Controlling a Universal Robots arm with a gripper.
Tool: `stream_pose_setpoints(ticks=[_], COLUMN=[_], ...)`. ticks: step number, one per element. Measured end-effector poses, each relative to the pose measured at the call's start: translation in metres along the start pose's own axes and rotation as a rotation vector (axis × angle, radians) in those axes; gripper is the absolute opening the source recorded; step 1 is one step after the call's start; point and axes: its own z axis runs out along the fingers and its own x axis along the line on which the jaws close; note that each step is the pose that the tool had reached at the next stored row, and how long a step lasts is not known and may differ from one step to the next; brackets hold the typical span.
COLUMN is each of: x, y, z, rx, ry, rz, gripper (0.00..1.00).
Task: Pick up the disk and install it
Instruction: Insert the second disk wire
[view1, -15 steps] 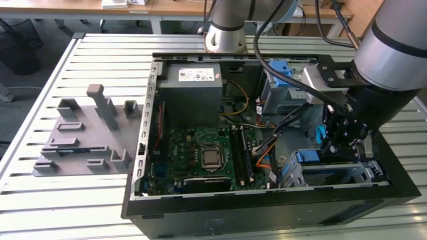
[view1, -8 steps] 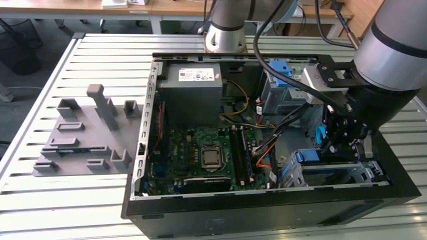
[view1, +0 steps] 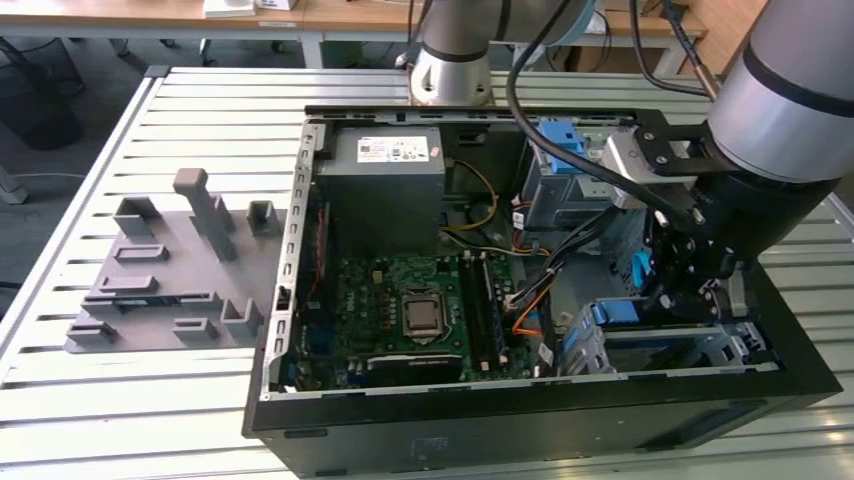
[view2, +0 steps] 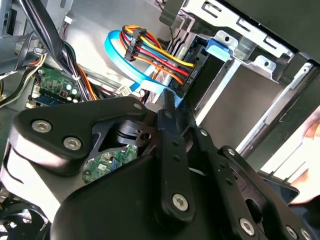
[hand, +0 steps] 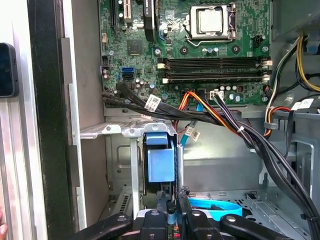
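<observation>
Disk (view1: 641, 272) being held low inside the open case (view1: 534, 420), at the exterior view's right, down in the drive cage's slot. Pickup looking done, installation all but done.

Scanning the exterior view from its left:
- grey fixture plate (view1: 160, 270) lying on the slatted table (view1: 80, 420), well apart from the work
- motherboard (view1: 414, 300) lying flat in the case, grey power-supply box (view1: 387, 170) beyond it
- orange, red and yellow cables (view1: 527, 305) crossing toward the cage
- gripper (view1: 674, 275) reaching down into the right-hand bay

Gripper in both wrist views pinching down on a thin blue edge: fingertips (hand: 181, 200) drawn nearly together, blue strip showing between them.

Disk showing as a dark body with a broad blue plastic end piece, standing roughly upright; silver face and label hidden. Blue end piece sitting in the metal cage just beyond the fingertips
</observation>
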Motion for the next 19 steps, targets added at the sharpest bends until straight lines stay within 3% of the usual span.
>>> stream_pose_setpoints(ticks=[15, 17, 19], x=[-0.0002, -0.0002, -0.0002], y=[-0.0013, -0.0014, -0.0014], z=[-0.0175, -0.018, -0.0181], rx=[0.0, -0.0001, -0.0001], ry=[0.0001, -0.0003, -0.0003], rz=[0.0, 0.0, 0.0], gripper=[0.23, 0.22, 0.11])
